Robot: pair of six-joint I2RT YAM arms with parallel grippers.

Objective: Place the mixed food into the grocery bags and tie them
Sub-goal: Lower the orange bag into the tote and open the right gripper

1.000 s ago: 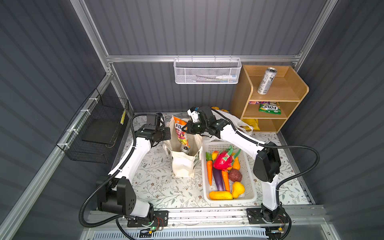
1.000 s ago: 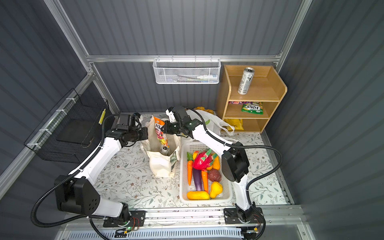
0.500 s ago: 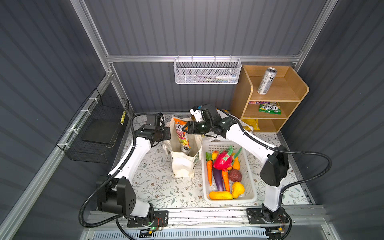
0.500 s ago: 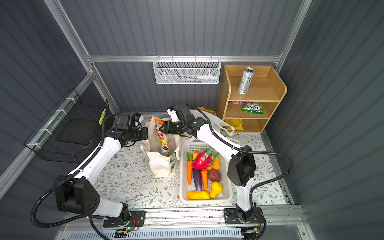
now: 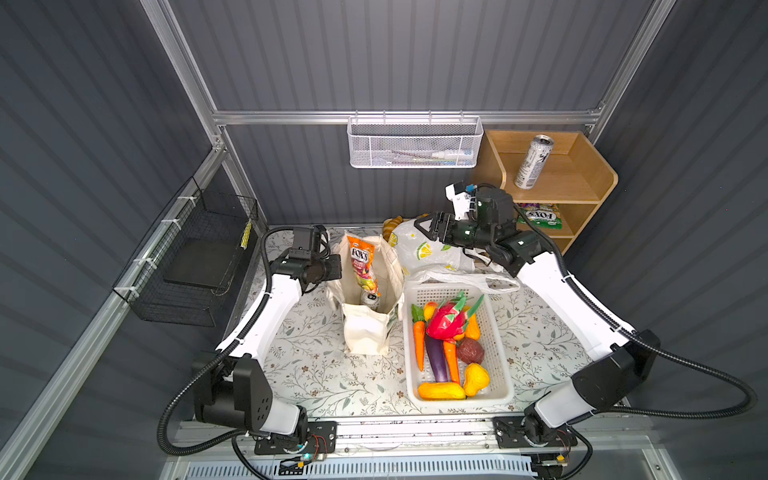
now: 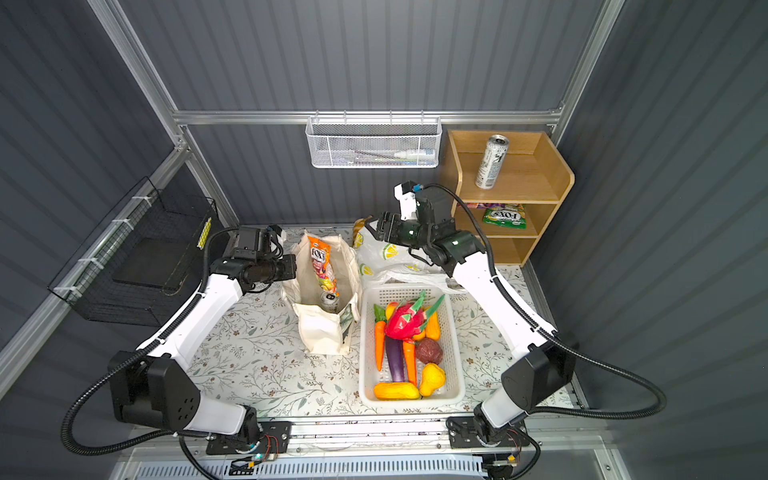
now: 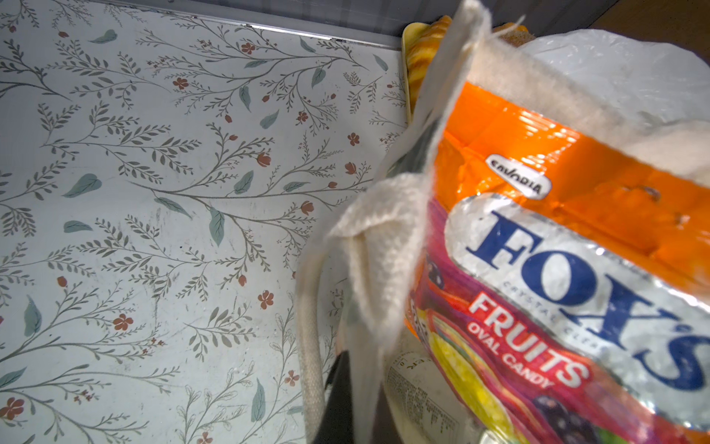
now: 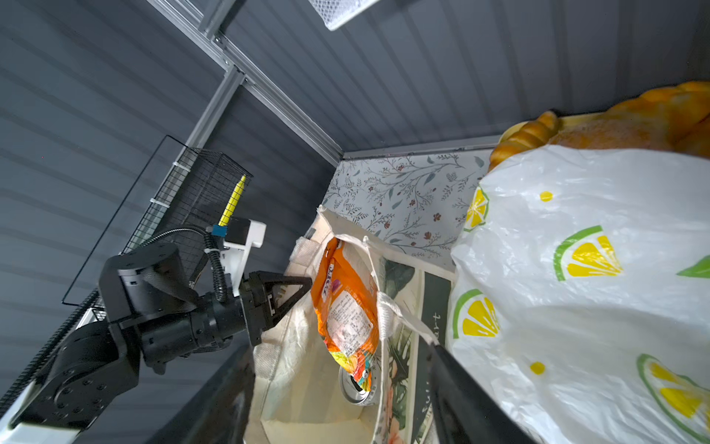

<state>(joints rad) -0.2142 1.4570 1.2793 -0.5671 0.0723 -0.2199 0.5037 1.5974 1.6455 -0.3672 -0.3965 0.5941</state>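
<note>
The cream tote [image 5: 365,328] stands open mid-table. An orange candy packet [image 5: 363,266] leans inside it over a drink can [image 5: 371,298]. My left gripper [image 5: 337,268] is shut on the tote's left rim [image 7: 388,246]. My right gripper [image 5: 422,226] hangs open and empty over the lemon-printed plastic bag [image 5: 432,253], to the right of the tote. In the right wrist view the packet [image 8: 345,307] and can [image 8: 355,388] show beyond the open fingers [image 8: 461,403]. A second can [image 5: 533,162] and a green packet [image 5: 540,216] sit on the shelf. The purple eggplant [image 5: 436,357] lies in the basket.
A white perforated basket [image 5: 500,357] with toy vegetables and a pink dragon fruit [image 5: 446,320] sits right of the tote. Bread rolls [image 8: 614,127] lie behind the plastic bag. A wooden shelf [image 5: 598,183] stands back right. Wire baskets hang on the back wall [image 5: 415,143] and left wall [image 5: 199,257].
My right gripper has opened, let go of the orange packet and drawn back to the right over the plastic bag. The packet stays in the tote. The left arm has not moved.
</note>
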